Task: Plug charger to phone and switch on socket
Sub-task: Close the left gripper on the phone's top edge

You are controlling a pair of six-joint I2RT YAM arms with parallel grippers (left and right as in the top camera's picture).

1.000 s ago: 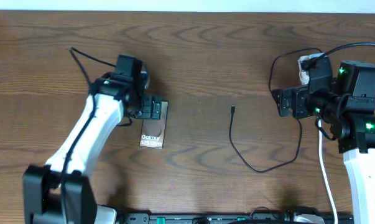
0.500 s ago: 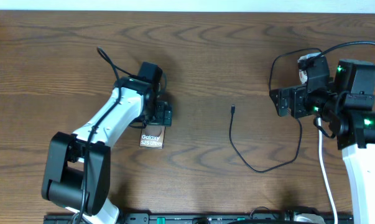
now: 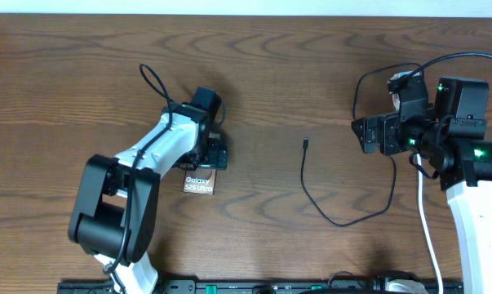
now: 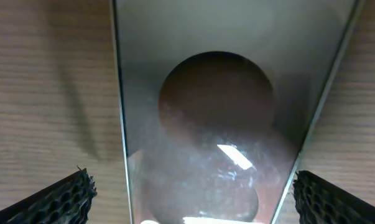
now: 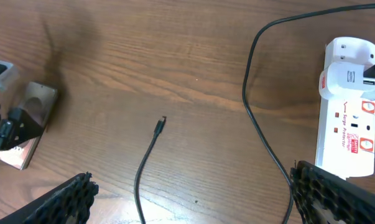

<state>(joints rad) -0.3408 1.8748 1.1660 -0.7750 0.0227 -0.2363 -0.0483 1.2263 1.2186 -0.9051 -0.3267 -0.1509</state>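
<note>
While low over the phone [image 3: 201, 182], left claw [image 3: 213, 153] wide; right claw [image 3: 368, 135] wide, apparently near the socket [image 5: 346, 130].

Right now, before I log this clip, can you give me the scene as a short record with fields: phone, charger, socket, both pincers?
phone: flat on the table, lettering end visible, other end under the left pincer
charger: black cable looped on the table; plug tip lies free, apart from the phone
socket: white strip on the right, near the right pincer; switch state cannot be told
left pincer: open, over the phone, one finger on each side
right pincer: open, empty
task state: charger not yet plugged into phone
</note>
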